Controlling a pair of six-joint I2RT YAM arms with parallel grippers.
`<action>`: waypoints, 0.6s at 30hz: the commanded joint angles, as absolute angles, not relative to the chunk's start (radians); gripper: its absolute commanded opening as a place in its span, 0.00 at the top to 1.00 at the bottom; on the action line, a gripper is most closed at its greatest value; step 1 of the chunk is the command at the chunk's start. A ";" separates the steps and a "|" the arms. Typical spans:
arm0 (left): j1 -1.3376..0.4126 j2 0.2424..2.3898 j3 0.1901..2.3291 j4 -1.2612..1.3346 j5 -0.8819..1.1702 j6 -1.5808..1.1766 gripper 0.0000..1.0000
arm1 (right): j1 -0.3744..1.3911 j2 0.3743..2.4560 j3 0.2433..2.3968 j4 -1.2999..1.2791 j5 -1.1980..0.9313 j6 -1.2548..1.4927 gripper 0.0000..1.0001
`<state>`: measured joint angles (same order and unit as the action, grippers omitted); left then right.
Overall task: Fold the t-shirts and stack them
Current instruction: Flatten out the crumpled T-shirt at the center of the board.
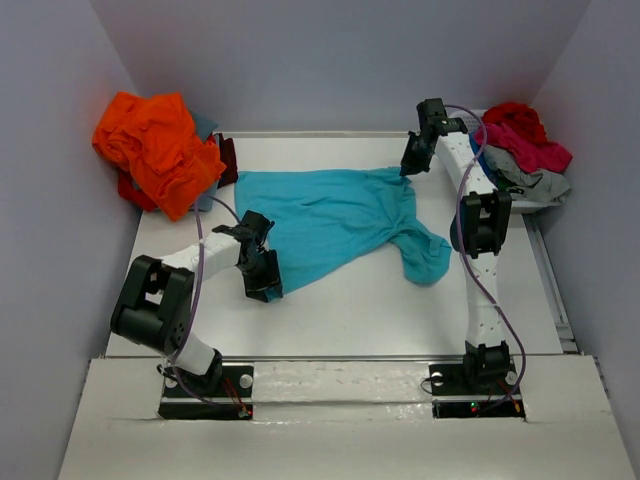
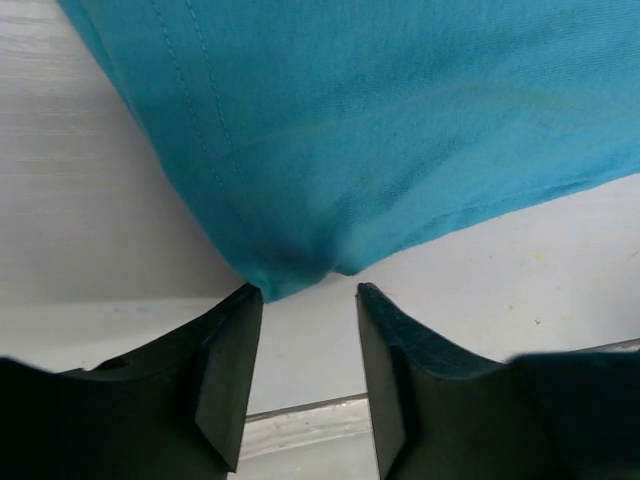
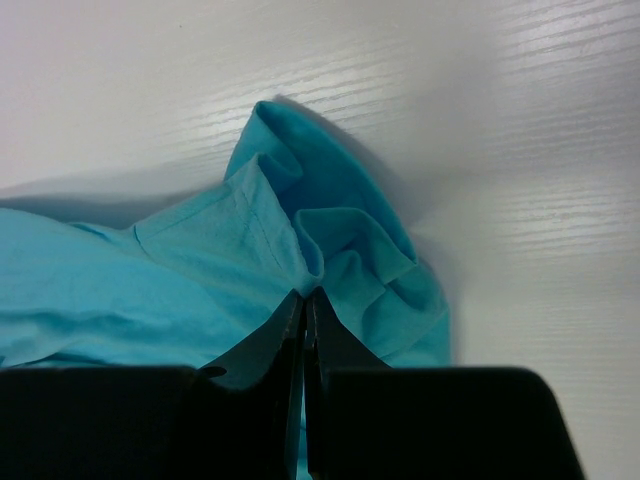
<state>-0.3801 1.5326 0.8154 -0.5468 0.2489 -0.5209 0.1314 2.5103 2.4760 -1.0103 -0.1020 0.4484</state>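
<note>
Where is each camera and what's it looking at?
Top camera: above and behind, looking down on the white table, left arm, right arm and soft turquoise cloth t-shirt.
Left wrist camera: on the left arm, looking past its open jaws at a shirt corner.
Right wrist camera: on the right arm, its jaws shut on bunched shirt cloth.
All three show the turquoise shirt.

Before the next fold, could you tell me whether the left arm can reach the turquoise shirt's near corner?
Probably yes: the left gripper stands open right at the turquoise shirt corner, with nothing between.
</note>
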 commanded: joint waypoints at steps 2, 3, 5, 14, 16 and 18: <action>-0.383 1.528 0.801 -0.587 0.193 -0.517 0.53 | 0.126 2.439 2.491 -0.980 -0.098 0.436 0.93; -0.383 1.522 0.798 -0.594 0.186 -0.520 0.63 | 0.126 2.439 2.493 -0.980 -0.098 0.434 0.93; -0.383 1.505 0.795 -0.617 0.169 -0.522 0.75 | 0.126 2.438 2.493 -0.980 -0.097 0.431 0.93; -0.383 1.436 0.788 -0.679 0.149 -0.540 0.94 | 0.126 2.439 2.490 -0.973 -0.098 0.434 0.93; -0.383 1.407 0.795 -0.696 0.140 -0.546 0.94 | 0.126 2.439 2.491 -0.971 -0.101 0.434 0.93; -0.383 1.387 0.799 -0.722 0.121 -0.557 0.94 | 0.126 2.441 2.497 -0.968 -0.103 0.434 0.93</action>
